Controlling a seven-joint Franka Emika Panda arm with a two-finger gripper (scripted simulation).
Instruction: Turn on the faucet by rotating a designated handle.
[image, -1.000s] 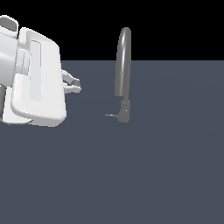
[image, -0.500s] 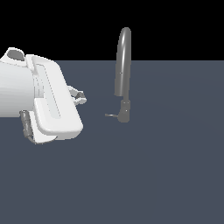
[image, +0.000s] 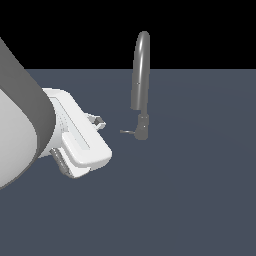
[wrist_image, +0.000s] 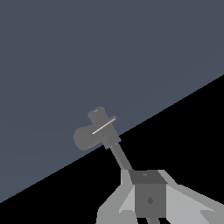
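Grey handle (image: 128, 132) apart from pincer (image: 98, 121).

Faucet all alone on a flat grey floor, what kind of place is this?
Probably a computer simulation, not a real kitchen. The faucet stands on a bare grey floor with no sink, the background is plain black, and a smooth white robot arm is nearby.
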